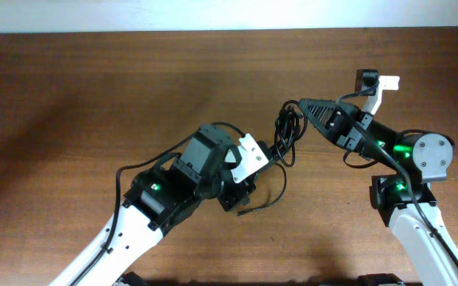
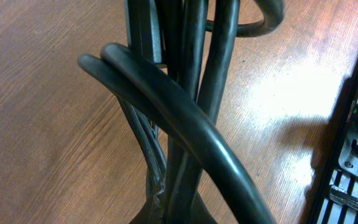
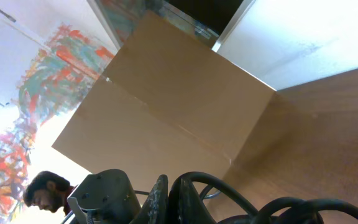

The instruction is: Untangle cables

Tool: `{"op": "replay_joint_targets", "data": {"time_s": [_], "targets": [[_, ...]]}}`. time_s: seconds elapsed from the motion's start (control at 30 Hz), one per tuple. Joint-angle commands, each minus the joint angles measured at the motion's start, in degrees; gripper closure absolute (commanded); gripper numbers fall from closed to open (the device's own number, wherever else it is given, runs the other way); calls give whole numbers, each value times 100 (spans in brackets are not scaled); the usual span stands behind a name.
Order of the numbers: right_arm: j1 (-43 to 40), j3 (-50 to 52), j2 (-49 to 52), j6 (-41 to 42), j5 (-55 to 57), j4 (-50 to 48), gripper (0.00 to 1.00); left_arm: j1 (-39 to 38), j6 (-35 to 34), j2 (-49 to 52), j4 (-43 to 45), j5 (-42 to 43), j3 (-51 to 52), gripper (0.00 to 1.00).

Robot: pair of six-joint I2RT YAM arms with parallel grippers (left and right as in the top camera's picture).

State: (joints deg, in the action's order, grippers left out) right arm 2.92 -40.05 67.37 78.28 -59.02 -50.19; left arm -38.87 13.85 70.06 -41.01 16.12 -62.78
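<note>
Black cables [image 1: 289, 127] bunch between both arms over the wooden table [image 1: 70, 103]; left gripper [image 1: 267, 156] clamps them (right gripper [image 1: 291, 106] touches the bundle, its grip impossible to tell).

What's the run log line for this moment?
cables: tangled, between both arms | left gripper: at bundle, grip unclear | right gripper: at bundle, grip unclear | table: one loose cable end hanging above

cables [image 1: 286, 131] between left arm [image 1: 165, 195] and right arm [image 1: 372, 135], loose end hanging above table [image 1: 70, 95]
</note>
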Motion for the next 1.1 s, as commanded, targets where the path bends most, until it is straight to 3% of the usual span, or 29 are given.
{"op": "replay_joint_targets", "data": {"time_s": [0.0,0.2,0.7,1.07], "targets": [[-201,-74,-42,24,243,-101,96,-9,-55,-28,-254,61,-26,100],[-658,-74,-42,22,-90,55,96,-7,-415,-28,-356,-612,-26,100],[-750,-74,-39,-1213,-442,3185,95,-7,-487,-39,1665,-651,-26,100],[-750,-74,-39,-1464,-527,3244,96,-7,-586,-39,1864,-654,-26,100]]}}
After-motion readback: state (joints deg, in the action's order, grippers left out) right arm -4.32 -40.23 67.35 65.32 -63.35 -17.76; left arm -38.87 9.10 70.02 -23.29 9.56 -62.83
